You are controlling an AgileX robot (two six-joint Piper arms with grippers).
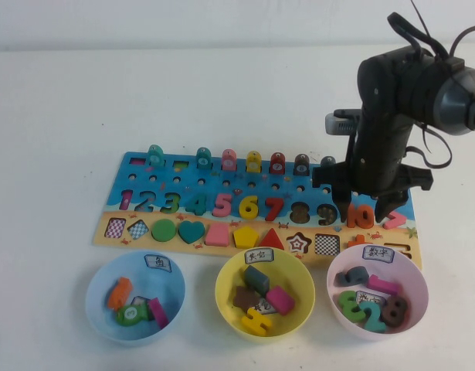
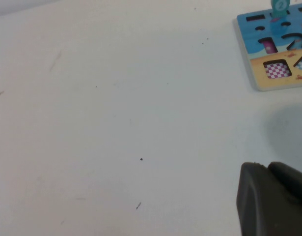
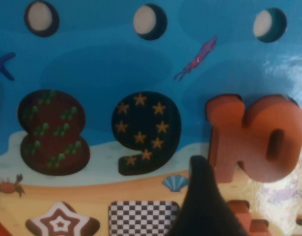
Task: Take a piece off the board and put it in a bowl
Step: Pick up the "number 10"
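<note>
High view: right end effector [image 1: 367, 202], fingers spread, hangs over the orange 10 [image 1: 361, 213] in its board [image 1: 137, 166] slot, positioned to grip; left end effector [image 2: 271, 199], state unclear, parked aside.

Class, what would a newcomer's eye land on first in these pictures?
The right gripper, open, hangs over the orange "10" at the right end of the puzzle board. In front of the board stand a light blue bowl, a yellow bowl and the pink bowl, each holding pieces. The left gripper sits over bare table.
</note>
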